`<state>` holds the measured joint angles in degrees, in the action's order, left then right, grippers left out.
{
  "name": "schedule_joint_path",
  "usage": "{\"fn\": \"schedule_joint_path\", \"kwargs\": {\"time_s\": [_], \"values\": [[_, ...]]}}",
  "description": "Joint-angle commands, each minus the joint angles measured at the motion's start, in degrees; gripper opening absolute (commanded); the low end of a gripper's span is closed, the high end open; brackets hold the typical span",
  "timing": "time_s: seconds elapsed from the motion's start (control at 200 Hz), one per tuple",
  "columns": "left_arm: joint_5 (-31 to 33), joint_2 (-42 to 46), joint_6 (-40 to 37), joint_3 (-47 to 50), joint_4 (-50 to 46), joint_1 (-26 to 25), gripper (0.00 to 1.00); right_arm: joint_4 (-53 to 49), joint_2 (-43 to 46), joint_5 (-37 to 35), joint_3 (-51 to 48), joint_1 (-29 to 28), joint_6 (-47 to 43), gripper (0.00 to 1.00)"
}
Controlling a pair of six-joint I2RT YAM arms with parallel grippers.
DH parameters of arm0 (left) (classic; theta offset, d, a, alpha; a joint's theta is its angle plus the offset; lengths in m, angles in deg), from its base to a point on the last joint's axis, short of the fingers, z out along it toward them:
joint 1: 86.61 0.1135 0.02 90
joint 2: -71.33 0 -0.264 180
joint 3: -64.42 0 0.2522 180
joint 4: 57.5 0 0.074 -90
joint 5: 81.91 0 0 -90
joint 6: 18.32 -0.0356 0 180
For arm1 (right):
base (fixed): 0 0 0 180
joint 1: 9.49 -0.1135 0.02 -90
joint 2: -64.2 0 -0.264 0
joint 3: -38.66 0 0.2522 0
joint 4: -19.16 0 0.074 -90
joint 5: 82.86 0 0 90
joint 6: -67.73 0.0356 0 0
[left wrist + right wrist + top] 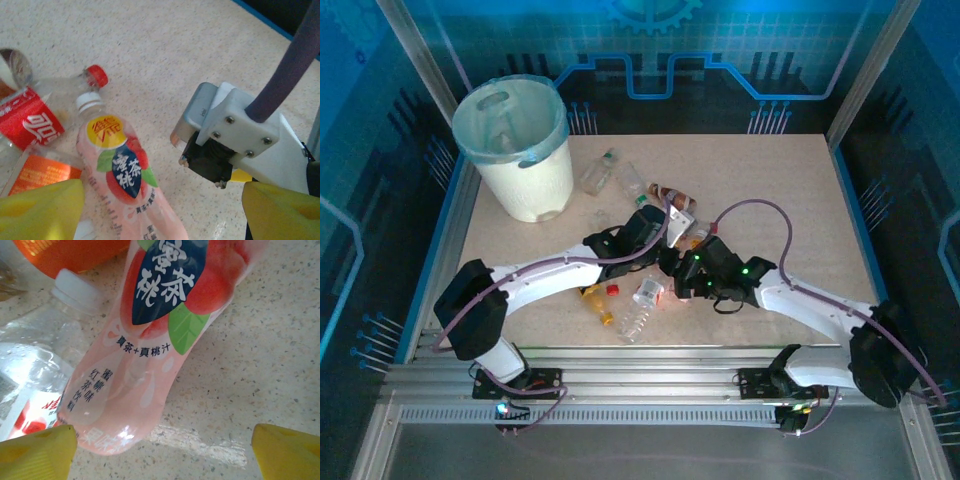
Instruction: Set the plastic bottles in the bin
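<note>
Both arms reach into the heap of bottles in the middle of the table (790,200), and both bear on the same one: a pink bottle (150,350) with a peach label, lying flat.

The right gripper (160,450) stands wide, its yellow fingertips (35,450) at the bottom corners of its wrist view. The pink bottle's base lies just ahead of them, nearer the picture-left finger than the other. Its long axis runs away from the gripper, leaning a little to the right, so the fingers would close across its width.

The left gripper (160,212) is also wide and holds nothing. In its view the same bottle points its white cap away and to the left, with the base towards the fingers. The right arm's wrist (235,135) is close beside it.

The right gripper looks the nearer of the two, though the top view hides the bottle under the wrists, so this is a guess.

A clear bottle (45,340) touches the pink one on its left, and an orange bottle (70,252) lies beyond.

The bin (510,145) stands at the far left corner, well apart, on the left arm's side.
</note>
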<state>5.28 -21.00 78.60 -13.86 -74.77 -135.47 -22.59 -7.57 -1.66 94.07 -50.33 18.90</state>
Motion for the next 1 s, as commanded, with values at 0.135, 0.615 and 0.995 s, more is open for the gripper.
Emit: {"fn": "schedule_joint_path", "kwargs": {"time_s": [0.135,0.615,0.995], "values": [[9.6,1.2,8.4,2.0,0.0,0.7,0.84,5.6,-5.1,1.2,2.4,-1.1,1.9,0.93],[12.6,7.9,9.3,7.1,-2.7,3.4,0.88,5.1,-3.8,-3.2,2.4,-0.1,1.5,0.99],[12.9,12.1,13.9,8.8,-1.2,6.1,0.87,7.8,-4.9,-2.4,1.6,1.0,2.6,1.0]]}}
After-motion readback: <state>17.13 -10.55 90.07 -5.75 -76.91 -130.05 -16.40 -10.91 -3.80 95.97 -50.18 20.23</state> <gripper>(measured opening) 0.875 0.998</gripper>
